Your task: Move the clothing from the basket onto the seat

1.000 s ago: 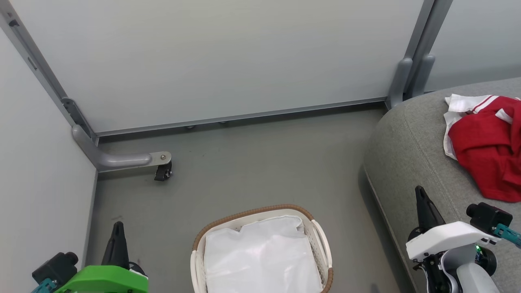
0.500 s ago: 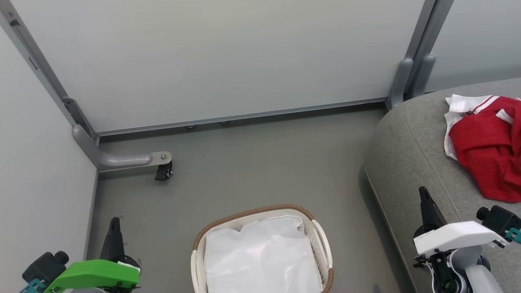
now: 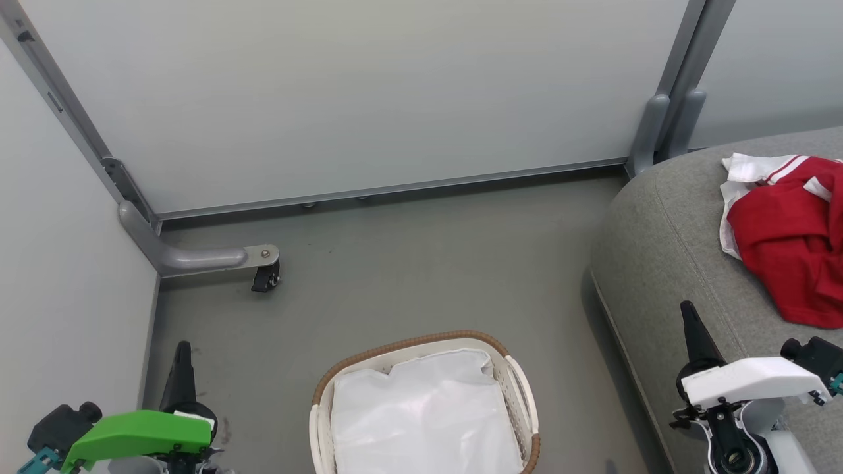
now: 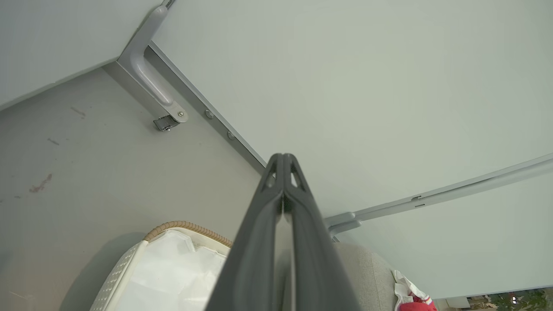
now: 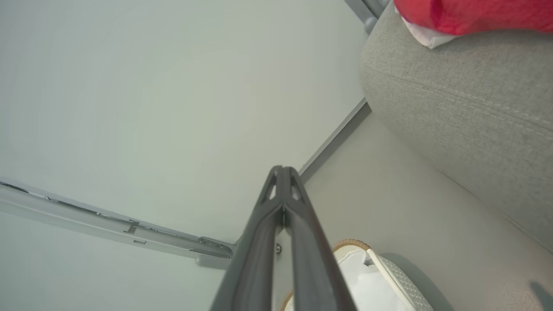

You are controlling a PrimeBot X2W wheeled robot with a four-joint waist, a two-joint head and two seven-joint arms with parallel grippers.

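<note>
The basket [image 3: 411, 343] runs off the head view's bottom edge, its white liner [image 3: 421, 415] hiding the floor inside, and over on the seat [image 3: 658, 263], itself cropped, the clothing [image 3: 787, 257] is sliced by the right edge.

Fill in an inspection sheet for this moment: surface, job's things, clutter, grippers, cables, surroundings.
Surface: grey floor, a few faint marks.
Job's things: red and white clothing lies crumpled on the seat; basket stands on the floor, showing its white liner, no red fabric seen inside.
Clutter: nothing seen.
Grippers: left gripper and right gripper both shut, holding nothing, apart from basket and clothing.
Cables: nothing seen.
Surroundings: pale partition panels with grey frames; a caster foot.
</note>
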